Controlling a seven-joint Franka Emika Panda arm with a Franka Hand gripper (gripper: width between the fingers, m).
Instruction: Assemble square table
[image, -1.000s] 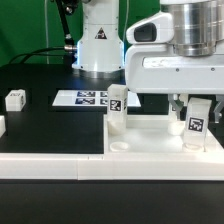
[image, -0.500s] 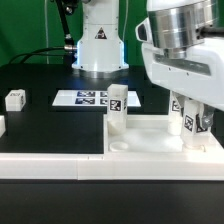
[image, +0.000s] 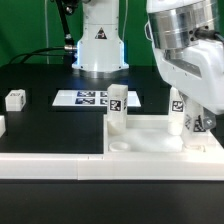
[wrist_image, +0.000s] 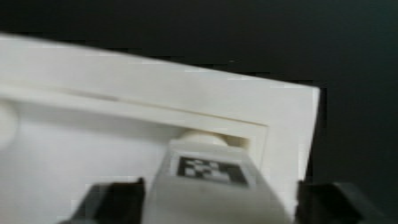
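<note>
Evidently grips a leg block (wrist_image: 206, 168) tight in the hand (image: 191, 126), fingers (wrist_image: 118, 203) pressed to either side of it, and holds its lower end at the corner socket (wrist_image: 217, 131) of the square top (image: 150, 151), on the exterior view's right. Cannot tell from either view whether fully seated or only resting at the socket's mouth. Leans the wrist noticeably in the exterior view, and so risks driving the leg in crooked; could jam it or cross its thread, judging by that tilt. Risks dragging the whole top across the tabletop (image: 50, 128) as well, even with the white frame bracing it at the front and right; would spoil the alignment and could shake the two other legs (image: 117, 103), standing upright in the two back corners. Might also slip round the smooth plastic rather than turn it, if squeezing too lightly, and so leave the leg slack. Could topple the leg inside the raised rim if letting go before it bites. Has at least one loose leg block (image: 15, 99) yet to fetch, lying well apart at the exterior view's left, past the end of the marker board (image: 85, 98); makes that last corner harder to find with any shove of the top now.
</note>
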